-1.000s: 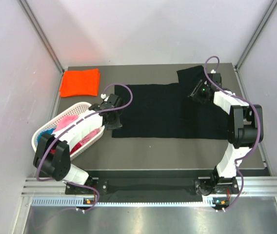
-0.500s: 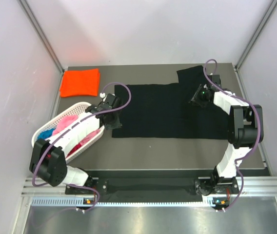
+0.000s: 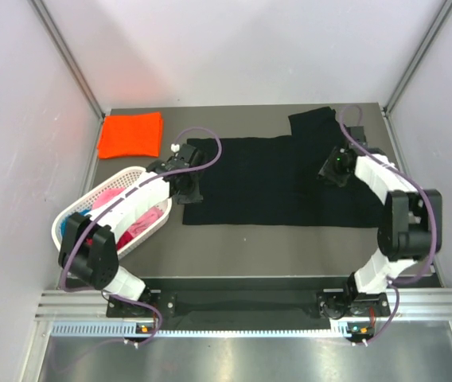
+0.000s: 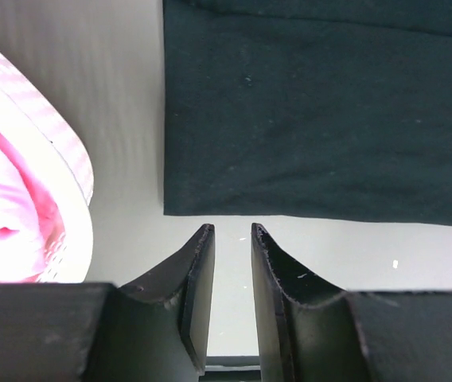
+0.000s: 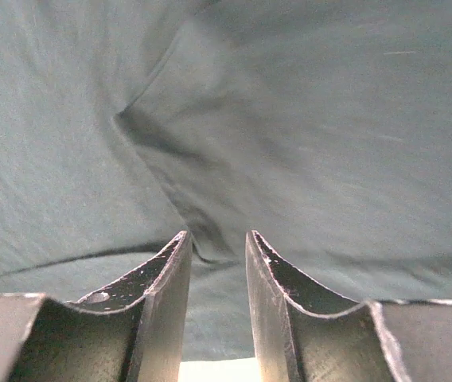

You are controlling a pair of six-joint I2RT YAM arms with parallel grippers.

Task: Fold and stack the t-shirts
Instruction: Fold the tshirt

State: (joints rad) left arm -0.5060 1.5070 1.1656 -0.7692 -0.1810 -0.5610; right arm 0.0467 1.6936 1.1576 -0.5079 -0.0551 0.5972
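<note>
Narrow, empty left pincer (image 4: 232, 229) just beside the black t-shirt (image 4: 321, 103) — right pincer (image 5: 218, 235) narrow too, over it (cloth contact unclear)

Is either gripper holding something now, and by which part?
Nothing is held. The left gripper is open over the table; the right gripper is open above the black t-shirt.

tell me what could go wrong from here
The left gripper sits just off a corner of the black t-shirt, so closing could miss the hem. The right gripper hangs over a crease; pinching there might bunch the cloth. The left arm crosses the basket and could nudge it.
</note>
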